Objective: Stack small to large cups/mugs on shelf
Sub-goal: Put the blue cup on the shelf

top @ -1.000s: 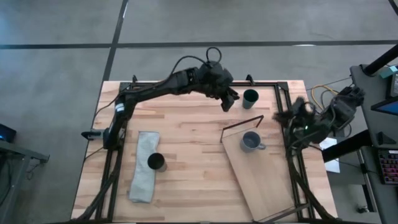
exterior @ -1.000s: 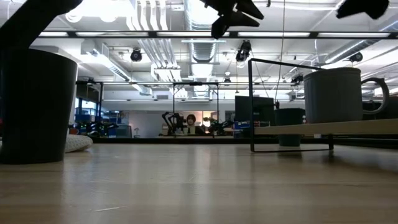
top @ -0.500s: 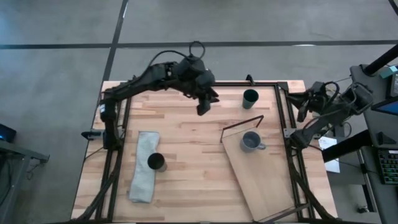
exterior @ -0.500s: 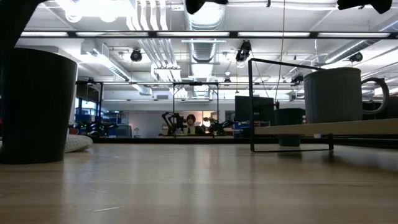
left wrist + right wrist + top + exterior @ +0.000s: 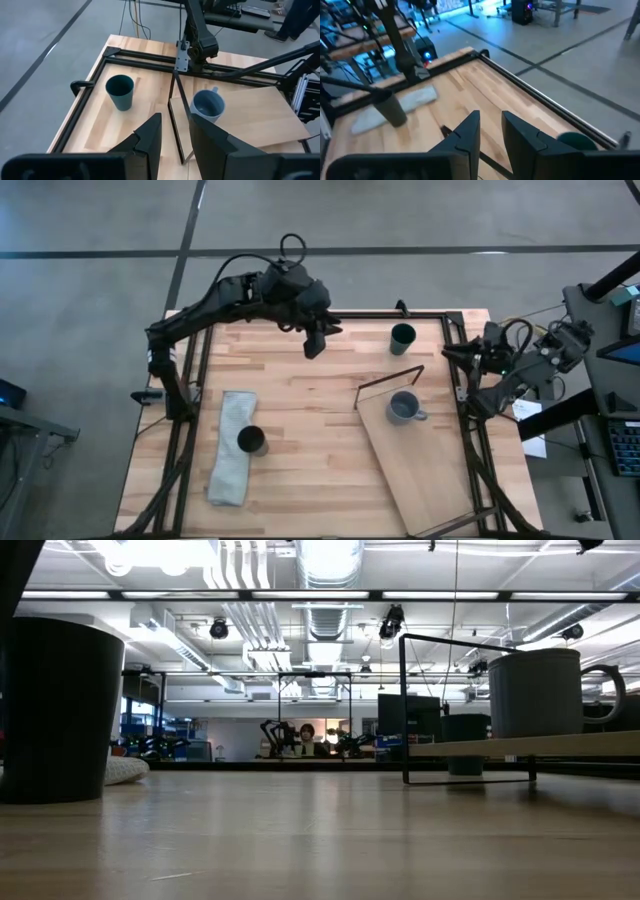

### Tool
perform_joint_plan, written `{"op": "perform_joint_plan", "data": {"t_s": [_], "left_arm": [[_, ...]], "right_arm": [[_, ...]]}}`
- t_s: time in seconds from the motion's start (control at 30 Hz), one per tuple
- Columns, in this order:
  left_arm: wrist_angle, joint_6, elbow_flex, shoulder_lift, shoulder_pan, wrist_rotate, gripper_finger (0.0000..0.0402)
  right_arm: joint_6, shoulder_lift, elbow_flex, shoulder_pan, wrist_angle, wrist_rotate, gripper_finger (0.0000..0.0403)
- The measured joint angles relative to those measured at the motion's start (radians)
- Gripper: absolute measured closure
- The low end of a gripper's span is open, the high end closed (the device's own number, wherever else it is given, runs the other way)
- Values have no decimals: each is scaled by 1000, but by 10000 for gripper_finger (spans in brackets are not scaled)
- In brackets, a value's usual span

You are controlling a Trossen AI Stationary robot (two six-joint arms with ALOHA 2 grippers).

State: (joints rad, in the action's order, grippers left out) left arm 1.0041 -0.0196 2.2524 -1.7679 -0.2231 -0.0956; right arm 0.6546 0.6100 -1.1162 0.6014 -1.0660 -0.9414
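We see the left claw (image 5: 314, 345) up over the far middle of the desk (image 5: 300, 440), nothing between its fingers, which stand a narrow gap apart, so released. Right claw (image 5: 452, 355) sits off the desk's right edge, by the frame rail; its wrist view shows fingers slightly parted and nothing held.

Around the work area: a grey folded cloth (image 5: 231, 447) lies on the left side of the desk, and the black cup (image 5: 251, 441) stands upright touching its right edge. In the low view that black cup (image 5: 62, 710) fills the left foreground. A dark metal frame runs around the desk's edges.

The shelf (image 5: 425, 470) lies at an angle on the right half of the desk, wire frame (image 5: 390, 378) at its far end. The blue-grey mug (image 5: 403, 408) stands upright on the shelf near that frame, handle to the right. We see nothing inside it in the left wrist view (image 5: 207, 105).

The teal-green cup (image 5: 402, 337) stands upright on the desk beyond the wire frame, near the far right corner, off the shelf. Its inside is too dark to read. The wire frame sits between it and the mug.
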Motion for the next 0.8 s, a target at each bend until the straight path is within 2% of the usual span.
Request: {"op": "perform_joint_plan", "data": {"t_s": [0.13,0.3,0.37,0.57,0.67,0.8], "left_arm": [[1,0,0,0,2,0,316],[0,-1,1,0,3,0,316],[1,-2,1,0,6,0,316],[1,-2,1,0,13,0,316],[1,-2,1,2,16,-1,316],[17,-2,0,4,18,-1,316]], "right_arm": [[-83,1,5,0,167,0,328],[-348,39,36,-11,479,82,328],[-412,70,44,-35,553,95,328],[-434,159,45,-197,565,358,328],[-516,205,44,-311,594,495,328],[-589,231,23,-494,613,621,328]]}}
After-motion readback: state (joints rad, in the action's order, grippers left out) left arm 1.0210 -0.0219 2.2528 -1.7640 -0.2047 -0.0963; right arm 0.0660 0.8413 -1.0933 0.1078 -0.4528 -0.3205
